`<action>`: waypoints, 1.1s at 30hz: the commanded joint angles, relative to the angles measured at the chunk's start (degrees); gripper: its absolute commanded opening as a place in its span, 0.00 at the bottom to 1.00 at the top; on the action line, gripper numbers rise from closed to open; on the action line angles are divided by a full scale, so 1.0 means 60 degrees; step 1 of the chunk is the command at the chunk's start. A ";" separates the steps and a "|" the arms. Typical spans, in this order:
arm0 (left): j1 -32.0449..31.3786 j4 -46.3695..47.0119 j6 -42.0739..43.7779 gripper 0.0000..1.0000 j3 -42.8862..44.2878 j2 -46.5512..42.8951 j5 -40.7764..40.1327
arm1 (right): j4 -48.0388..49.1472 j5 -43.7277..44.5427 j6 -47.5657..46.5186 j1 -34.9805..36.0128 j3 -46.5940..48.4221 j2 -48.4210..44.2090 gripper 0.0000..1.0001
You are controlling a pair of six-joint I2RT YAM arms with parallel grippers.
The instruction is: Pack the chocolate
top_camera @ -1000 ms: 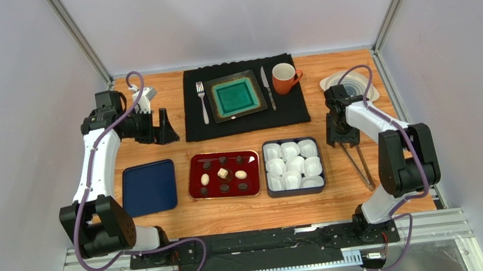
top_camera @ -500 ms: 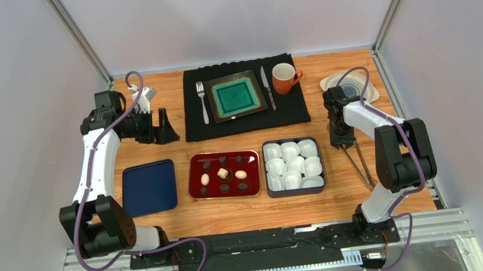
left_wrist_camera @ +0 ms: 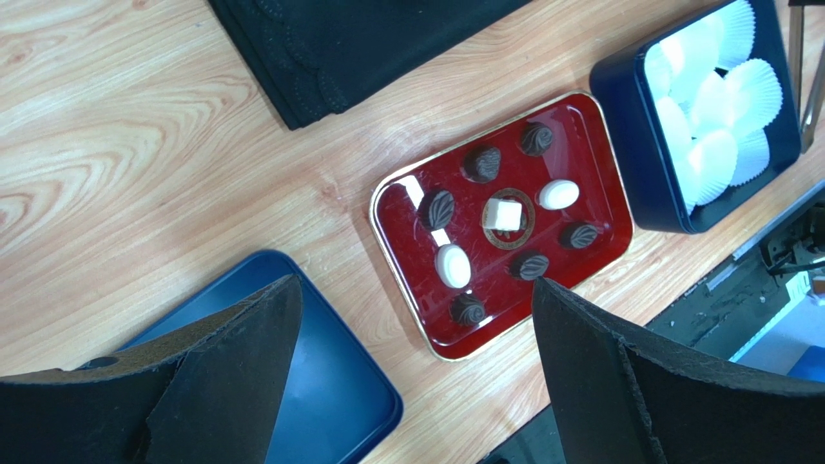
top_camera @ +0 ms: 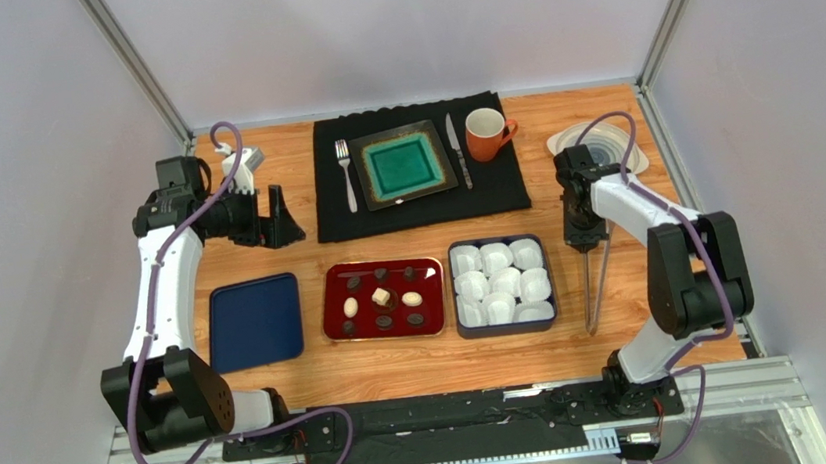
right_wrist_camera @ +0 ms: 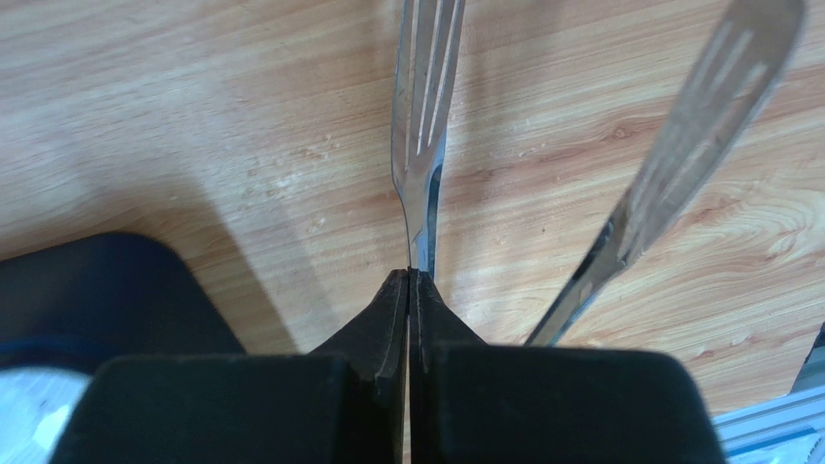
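Note:
Several chocolate pieces [top_camera: 382,298], dark rounds, white ovals and a cube, lie on a red tray [top_camera: 327,323] at the table's front middle; in the left wrist view the chocolate [left_wrist_camera: 504,215] lies on the same red tray [left_wrist_camera: 593,164]. To the tray's right stands a blue box [top_camera: 457,298] [left_wrist_camera: 620,126] filled with white paper cups. My right gripper [top_camera: 581,237] [right_wrist_camera: 411,273] is shut on one arm of metal tongs [top_camera: 587,288] [right_wrist_camera: 423,97] beside the box. My left gripper [top_camera: 281,215] [left_wrist_camera: 414,283] hangs open high at the back left, holding nothing.
A blue lid [top_camera: 256,321] [left_wrist_camera: 320,387] lies left of the red tray. A black placemat [top_camera: 422,201] at the back holds a green plate [top_camera: 406,163], fork, knife and orange mug [top_camera: 485,133]. A stack of clear round lids [top_camera: 599,148] sits at the back right.
My right gripper closed from open onto the tongs. The tongs swung so their free end now points toward the front, closer to the blue box. The left arm barely moved.

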 commanded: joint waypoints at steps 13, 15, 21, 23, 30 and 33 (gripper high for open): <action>0.0028 0.0322 0.1437 0.99 0.0010 -0.1939 0.6261 | 0.0552 -0.7460 -0.0926 0.2284 0.2341 -0.4692 0.00; 0.0028 0.0336 0.1453 0.99 0.0142 -0.1984 0.7502 | 0.0494 -0.8409 -0.0882 0.2926 0.2692 -0.4430 0.00; -0.0236 0.5447 -0.2919 0.98 -0.1028 -0.2277 0.9383 | 0.0740 -1.0300 -0.0882 0.4789 0.3367 -0.3186 0.00; -0.0396 0.6485 -0.4209 0.98 -0.1439 -0.2394 0.9793 | 0.0815 -1.0728 -0.0882 0.5271 0.3660 -0.2818 0.00; -0.0836 0.6342 -0.4143 0.96 -0.1542 -0.2863 1.0352 | 0.0553 -1.1974 -0.1247 0.6021 0.4714 -0.1573 0.00; -0.1027 0.6357 -0.4216 0.96 -0.1572 -0.3009 1.0352 | 0.0435 -1.2339 -0.1365 0.6167 0.5096 -0.1045 0.00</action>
